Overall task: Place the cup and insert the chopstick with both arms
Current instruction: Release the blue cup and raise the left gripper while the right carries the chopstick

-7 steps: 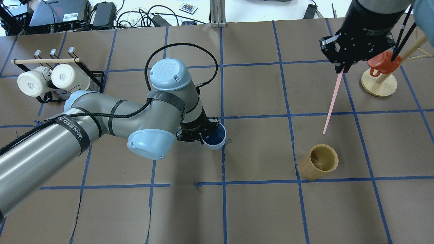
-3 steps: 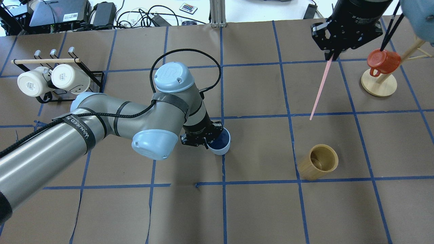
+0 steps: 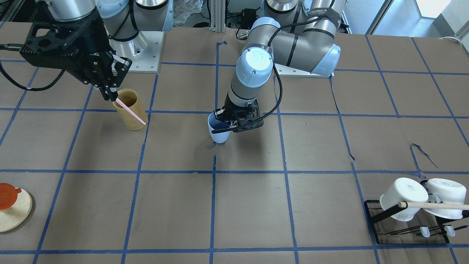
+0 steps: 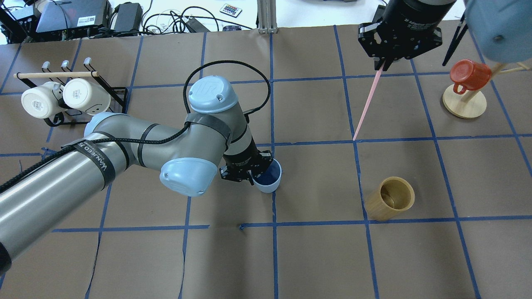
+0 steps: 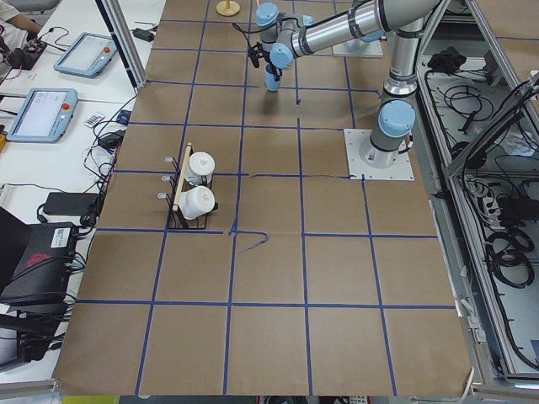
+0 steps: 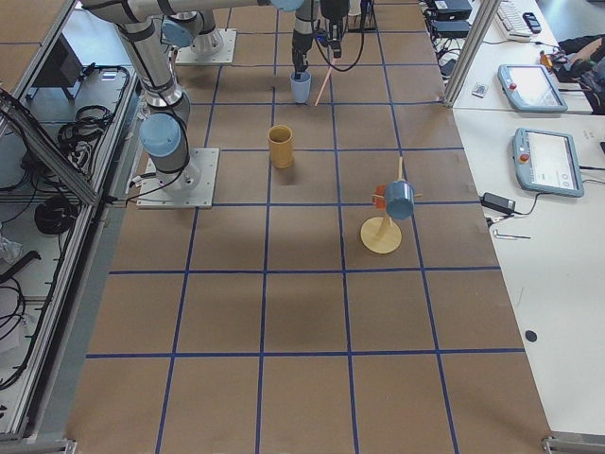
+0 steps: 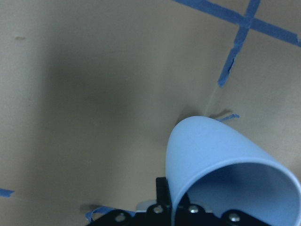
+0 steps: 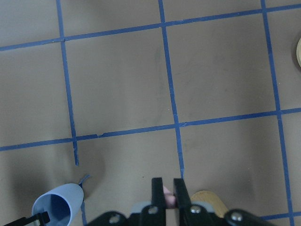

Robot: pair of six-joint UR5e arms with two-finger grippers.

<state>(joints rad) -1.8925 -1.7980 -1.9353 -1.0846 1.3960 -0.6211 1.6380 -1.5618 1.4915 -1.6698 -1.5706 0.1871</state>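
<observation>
- The left gripper (image 4: 251, 171) is low, out in the middle of the table (image 4: 316, 257). Brown paper with blue tape lines lies on every side of its jaws.
- The bamboo cup (image 4: 390, 203) stands upright, well apart from those jaws, on the robot's right.
- The rack of white mugs (image 4: 66, 97) is far off on the other side, near the table's edge.
- The right gripper (image 4: 384, 62) hangs high over the table's far part. The red mug (image 4: 469, 74) on its wooden stand (image 4: 464, 104) is off to its right.
- In the right wrist view the bamboo cup peeks out just behind the jaws.
- The left jaws pinch the rim of the blue cup (image 4: 268, 176). It is pale blue outside and dark blue inside. It is upright and low. I cannot tell if it touches the table.
- The right jaws are pressed on the top end of the pink chopstick (image 4: 368, 101). It is thin and straight and slants down from them, its tip in the air.
</observation>
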